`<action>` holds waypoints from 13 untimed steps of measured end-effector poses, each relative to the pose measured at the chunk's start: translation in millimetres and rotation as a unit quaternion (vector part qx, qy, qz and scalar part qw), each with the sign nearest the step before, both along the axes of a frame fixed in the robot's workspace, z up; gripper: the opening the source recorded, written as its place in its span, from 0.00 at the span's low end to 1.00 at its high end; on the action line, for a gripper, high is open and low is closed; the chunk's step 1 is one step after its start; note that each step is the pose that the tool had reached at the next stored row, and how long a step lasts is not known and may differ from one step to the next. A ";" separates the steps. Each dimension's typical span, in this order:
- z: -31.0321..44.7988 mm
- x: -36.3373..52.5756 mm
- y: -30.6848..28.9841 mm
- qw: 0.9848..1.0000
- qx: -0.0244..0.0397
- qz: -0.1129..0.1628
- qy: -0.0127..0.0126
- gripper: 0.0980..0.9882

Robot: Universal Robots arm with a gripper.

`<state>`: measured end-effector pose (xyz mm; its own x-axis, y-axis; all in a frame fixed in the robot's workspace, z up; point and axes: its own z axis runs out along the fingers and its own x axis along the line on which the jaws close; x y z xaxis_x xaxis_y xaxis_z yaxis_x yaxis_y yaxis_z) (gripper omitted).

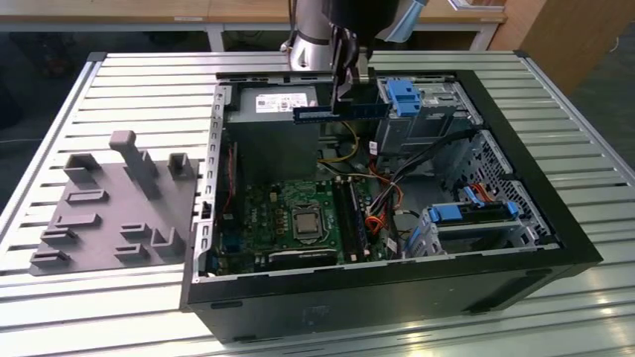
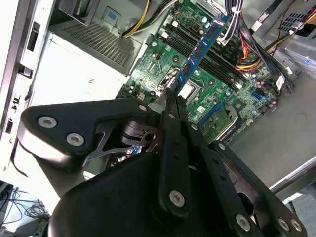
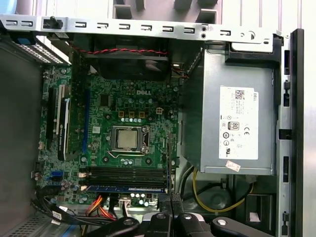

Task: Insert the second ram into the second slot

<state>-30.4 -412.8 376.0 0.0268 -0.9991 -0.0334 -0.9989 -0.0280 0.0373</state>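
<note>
The gripper (image 1: pixel 344 91) was noted above the open computer case (image 1: pixel 555 223), over its far end in the exterior view, with the claw closed tight on the second ram (image 1: pixel 315 113). The module was pinched partway along its length and carried level, well clear of the motherboard (image 1: pixel 288 201) below. In the second wrist view the blue strip was seen running out from the closed claw, dark chips along its face, with the black memory slots (image 2: pixel 217 64) behind it and untouched. In the first wrist view the same bank of slots was recorded just beside the processor (image 3: pixel 129 138), and the held module showed edge-on as a thin line lying crosswise to them, so it was judged not yet lined up with any slot. One blue strip (image 3: pixel 123 188) was seen lying along the slot farthest from the processor; it was taken to be a module already seated, though this could not be confirmed. Which slot counts as the second could not be told. Pick-up was judged done and the module brought over the case. Turning it in line, lowering it and pressing it home were judged left. A grey fixture plate (image 1: pixel 109 216) was logged on the slatted table (image 1: pixel 149 74) at the exterior view's left.
</note>
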 end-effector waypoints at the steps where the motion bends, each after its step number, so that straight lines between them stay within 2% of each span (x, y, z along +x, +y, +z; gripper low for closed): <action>1: 0.0 0.0 -0.5 1.000 0.000 0.000 0.000 0.02; 13: 0.0 0.0 -3.8 1.000 -0.001 0.000 0.000 0.02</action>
